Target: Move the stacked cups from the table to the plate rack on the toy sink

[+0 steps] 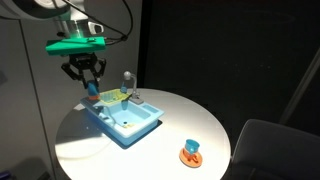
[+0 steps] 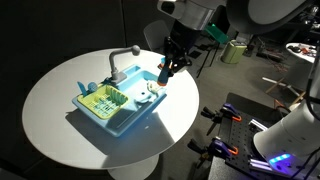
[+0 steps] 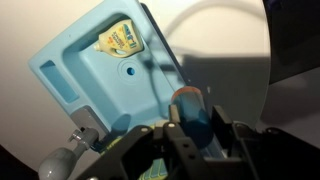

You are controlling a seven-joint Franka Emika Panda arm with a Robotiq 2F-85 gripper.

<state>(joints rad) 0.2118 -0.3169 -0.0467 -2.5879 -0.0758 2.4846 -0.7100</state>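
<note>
Now the pincer (image 1: 90, 84) is clamped on the stacked cups (image 3: 190, 108). It hangs above the blue toy sink (image 1: 140, 130).

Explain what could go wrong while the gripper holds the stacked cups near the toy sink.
The stacked orange and blue plastic cups, pinched in the gripper, might slip or separate. The grey toy faucet stands close to the green plate rack; the gripper could bump it when lowering.

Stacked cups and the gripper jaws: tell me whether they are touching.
Touching. The wrist view shows the stacked cups pinched between the jaws of the gripper, with no gap on either side.
</note>
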